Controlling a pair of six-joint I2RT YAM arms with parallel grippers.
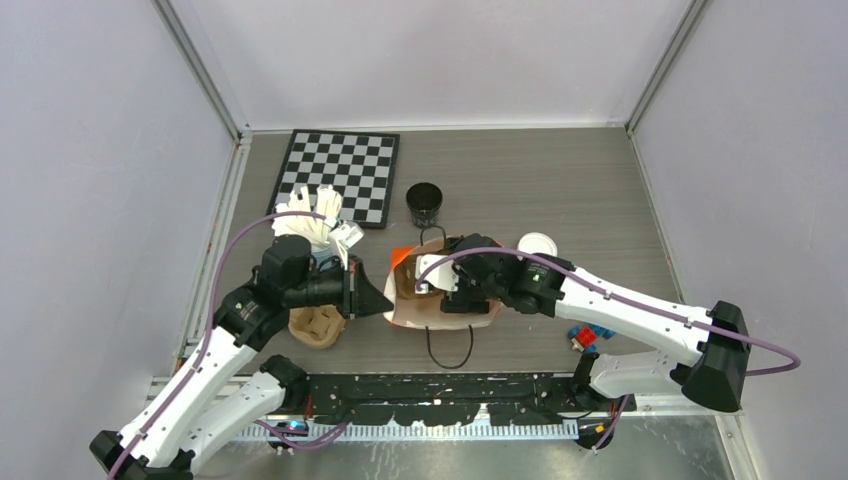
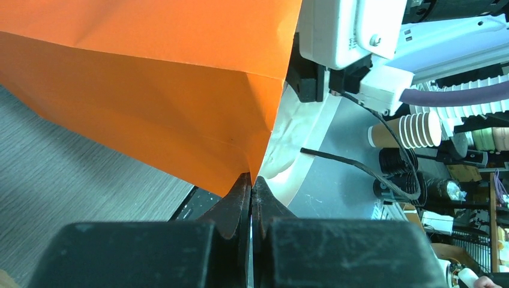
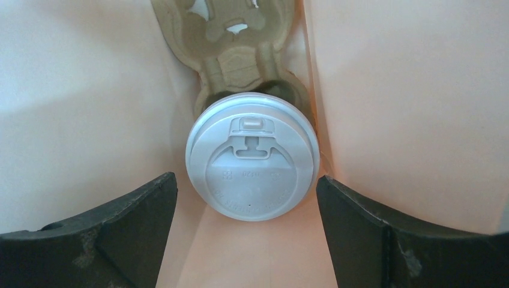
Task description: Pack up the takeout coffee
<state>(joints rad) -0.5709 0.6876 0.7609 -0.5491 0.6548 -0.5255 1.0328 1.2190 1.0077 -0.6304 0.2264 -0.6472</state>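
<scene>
My right fingers [image 3: 120, 222] stand spread wide on either side of a capped cup [image 3: 252, 159], not touching it. The cup sits in a pulp carrier [image 3: 231, 36] at the bottom of the orange bag [image 2: 150, 90]. My left fingers [image 2: 237, 204] are pressed together, pinching the bag's edge. I judge the cup light, its paper wall easily crushed and its lid slick (so grip the wall just below the lid, gently). I count two cups, this one and an open black cup [image 1: 425, 204] on the worktop [image 1: 560, 180], plus one loose lid [image 1: 537, 245] and a second carrier [image 1: 312, 327].
</scene>
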